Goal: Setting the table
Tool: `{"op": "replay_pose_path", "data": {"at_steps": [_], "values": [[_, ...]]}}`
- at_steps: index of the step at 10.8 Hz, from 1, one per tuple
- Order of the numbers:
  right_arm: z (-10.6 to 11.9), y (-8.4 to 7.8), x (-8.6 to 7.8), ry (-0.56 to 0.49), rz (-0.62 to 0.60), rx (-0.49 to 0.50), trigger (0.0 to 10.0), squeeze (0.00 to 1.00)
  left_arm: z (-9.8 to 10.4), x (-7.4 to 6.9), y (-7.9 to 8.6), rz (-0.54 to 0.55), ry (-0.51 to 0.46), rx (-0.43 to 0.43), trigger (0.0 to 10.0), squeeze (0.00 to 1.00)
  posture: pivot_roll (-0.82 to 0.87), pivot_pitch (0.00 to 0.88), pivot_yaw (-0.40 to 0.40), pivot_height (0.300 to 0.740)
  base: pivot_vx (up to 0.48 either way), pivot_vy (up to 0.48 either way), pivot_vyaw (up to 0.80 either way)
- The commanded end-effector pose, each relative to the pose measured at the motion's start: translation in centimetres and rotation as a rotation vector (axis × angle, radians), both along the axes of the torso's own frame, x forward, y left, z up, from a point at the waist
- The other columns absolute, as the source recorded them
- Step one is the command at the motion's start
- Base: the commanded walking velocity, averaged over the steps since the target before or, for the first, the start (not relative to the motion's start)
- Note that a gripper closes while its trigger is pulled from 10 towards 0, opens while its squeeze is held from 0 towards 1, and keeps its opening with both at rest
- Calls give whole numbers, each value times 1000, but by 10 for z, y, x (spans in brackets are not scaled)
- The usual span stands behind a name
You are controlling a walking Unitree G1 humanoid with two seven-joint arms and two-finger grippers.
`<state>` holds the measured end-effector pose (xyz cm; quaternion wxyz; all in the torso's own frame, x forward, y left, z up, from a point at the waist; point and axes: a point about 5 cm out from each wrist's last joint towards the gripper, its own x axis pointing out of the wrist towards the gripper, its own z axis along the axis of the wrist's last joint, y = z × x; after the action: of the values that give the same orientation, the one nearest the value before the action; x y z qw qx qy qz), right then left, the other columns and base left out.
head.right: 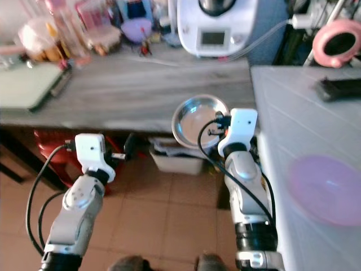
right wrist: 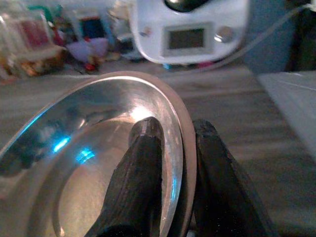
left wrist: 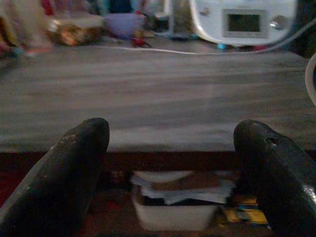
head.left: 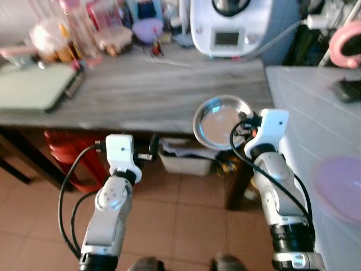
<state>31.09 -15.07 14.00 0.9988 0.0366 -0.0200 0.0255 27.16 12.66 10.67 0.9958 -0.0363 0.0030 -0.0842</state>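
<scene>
Left claw point(left wrist: 173, 163) spread wide; right claw point(right wrist: 173, 148) pinched together.

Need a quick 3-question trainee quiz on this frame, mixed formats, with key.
1. True or false: the right gripper has its jaws shut on the rim of the steel bowl.
2. Multiple choice: the left gripper is
A. shut on a cup
B. open, holding nothing, facing the wooden table
C. resting on the cutting board
3. Fill in: on the white table at the robot's right lies a purple ____.

Key: 1 true. 2 B. 3 plate.
</scene>
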Motion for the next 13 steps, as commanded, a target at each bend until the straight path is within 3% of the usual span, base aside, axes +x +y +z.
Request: {"op": "replay_pose_path", "data": {"at_steps": [1, 5, 6, 7, 8, 9, 10, 13], "values": [[8, 13, 0, -38, 26, 13, 10000, 0, -1, -2, 7, 6, 2, 29, 10000, 0, -40, 56, 85, 740, 337, 341, 0], [3, -1, -2, -15, -94, 49, 10000, 0, 9, -4, 3, -59, -30, 86, 10000, 0, -19, 89, 125, 740, 373, 164, 0], [10, -7, 5, -4, -138, 73, 10000, 0, 23, 4, 2, -67, -76, 66, 10000, 0, -38, 100, 110, 740, 0, 0, -750], [26, -9, 7, -61, -130, 33, 10000, 0, 31, 7, 1, -68, -105, 71, 10000, 0, -47, 120, 111, 740, 0, 0, -750], [15, -17, 6, -16, -161, 48, 10000, 0, 17, -1, -1, -57, -58, 62, 10000, 0, -45, 154, 109, 740, 0, 0, 0], [14, -19, 6, 10, -183, 81, 10000, 0, 16, -8, -3, -54, -33, 28, 10000, 0, -47, 168, 109, 740, 0, 0, 0], [18, -18, 7, -6, -173, 38, 10000, 0, 9, -18, -6, -76, -11, 36, 10000, 0, -43, 164, 103, 740, 0, 0, 0], [14, -26, 15, 34, -206, 58, 10000, 0, 2, -19, 2, -18, 29, 21, 10000, 0, -49, 155, 69, 740, 0, 0, 0]]}}
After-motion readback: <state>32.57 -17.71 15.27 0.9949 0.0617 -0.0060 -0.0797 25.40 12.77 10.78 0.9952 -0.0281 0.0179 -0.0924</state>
